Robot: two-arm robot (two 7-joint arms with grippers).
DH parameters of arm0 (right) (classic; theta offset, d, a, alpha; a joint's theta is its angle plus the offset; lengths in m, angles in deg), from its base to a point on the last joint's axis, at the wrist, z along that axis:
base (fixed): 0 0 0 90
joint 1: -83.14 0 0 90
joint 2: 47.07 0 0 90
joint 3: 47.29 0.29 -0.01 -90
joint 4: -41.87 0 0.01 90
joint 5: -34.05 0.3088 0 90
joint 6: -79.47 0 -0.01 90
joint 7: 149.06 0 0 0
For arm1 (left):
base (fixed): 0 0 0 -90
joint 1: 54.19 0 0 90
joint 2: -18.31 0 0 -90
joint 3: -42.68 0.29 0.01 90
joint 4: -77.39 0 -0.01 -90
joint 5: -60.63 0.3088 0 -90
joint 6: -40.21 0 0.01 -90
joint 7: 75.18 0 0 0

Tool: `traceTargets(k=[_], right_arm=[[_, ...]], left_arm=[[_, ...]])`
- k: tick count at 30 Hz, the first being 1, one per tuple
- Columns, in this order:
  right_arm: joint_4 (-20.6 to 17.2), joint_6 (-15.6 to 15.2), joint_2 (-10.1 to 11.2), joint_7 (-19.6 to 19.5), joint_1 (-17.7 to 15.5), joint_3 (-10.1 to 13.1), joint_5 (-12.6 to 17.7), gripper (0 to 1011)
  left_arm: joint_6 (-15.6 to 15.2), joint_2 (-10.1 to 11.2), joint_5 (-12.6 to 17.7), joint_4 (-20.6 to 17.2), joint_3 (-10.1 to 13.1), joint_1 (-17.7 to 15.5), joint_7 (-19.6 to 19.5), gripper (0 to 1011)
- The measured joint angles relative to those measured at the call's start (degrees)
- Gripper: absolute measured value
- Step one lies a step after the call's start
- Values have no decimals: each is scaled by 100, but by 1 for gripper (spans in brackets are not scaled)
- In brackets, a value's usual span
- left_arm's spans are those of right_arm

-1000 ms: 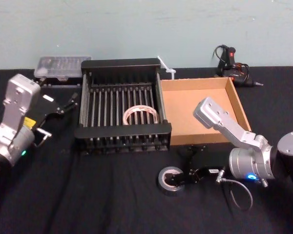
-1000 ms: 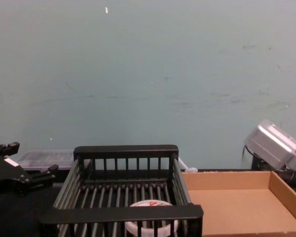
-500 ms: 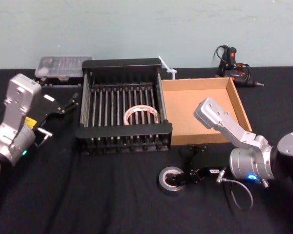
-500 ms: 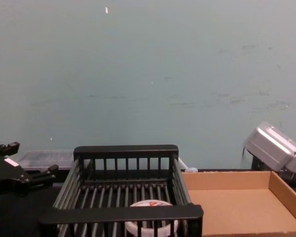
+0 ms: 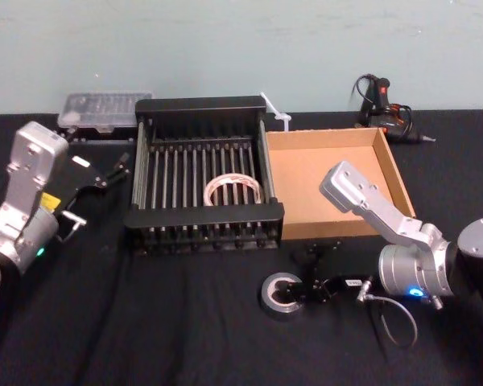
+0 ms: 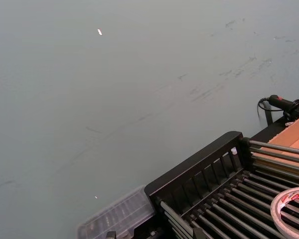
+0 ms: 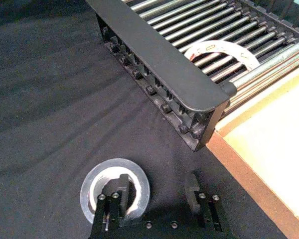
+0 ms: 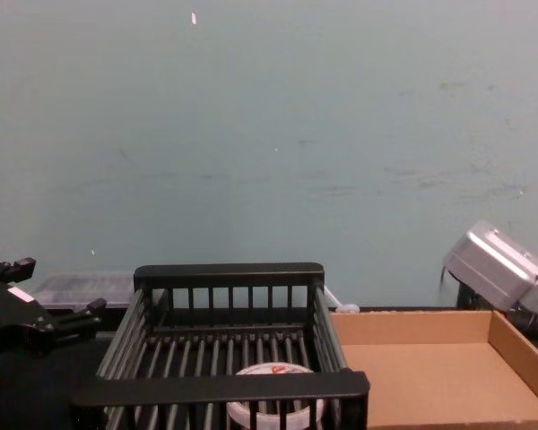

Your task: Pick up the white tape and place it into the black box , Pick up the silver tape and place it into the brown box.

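Observation:
The silver tape (image 5: 280, 295) lies flat on the black cloth in front of the boxes. My right gripper (image 5: 304, 273) is low over it and open. In the right wrist view one finger (image 7: 114, 199) stands inside the core of the silver tape (image 7: 97, 181). The other finger (image 7: 194, 191) is outside the roll, with bare cloth between them. The white tape (image 5: 234, 190) lies on the slatted floor of the black box (image 5: 201, 215), which stands left of the brown box (image 5: 314, 177). My left gripper (image 5: 113, 170) hangs open, parked left of the black box.
A clear plastic case (image 5: 105, 108) sits left of the black box's back end. A black and red tool (image 5: 382, 104) lies at the back right behind the brown box. A cable loop (image 5: 390, 314) hangs by my right wrist. Black cloth covers the table.
My right gripper's fingers have drawn somewhat closer together at the silver tape. The roll, both boxes and the left arm stay where they were.

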Motion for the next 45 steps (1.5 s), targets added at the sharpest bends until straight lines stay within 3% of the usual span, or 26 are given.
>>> traceTargets(k=[3, 17, 32, 39, 45], right_arm=[[-2, 0, 1, 0, 0, 0, 1, 677], [-3, 1, 1, 0, 0, 0, 4, 197], [-37, 25, 27, 22, -14, 56, 42, 171], [-199, 30, 137, -9, -70, 270, 183, 171], [-325, 93, 222, -286, -110, 609, 294, 171]], left_arm=[[0, 0, 0, 0, 0, 0, 0, 1001], [0, 0, 0, 0, 0, 0, 0, 1001], [0, 0, 0, 0, 0, 0, 0, 1002], [0, 0, 0, 0, 0, 0, 0, 1001], [0, 0, 0, 0, 0, 0, 0, 1001]])
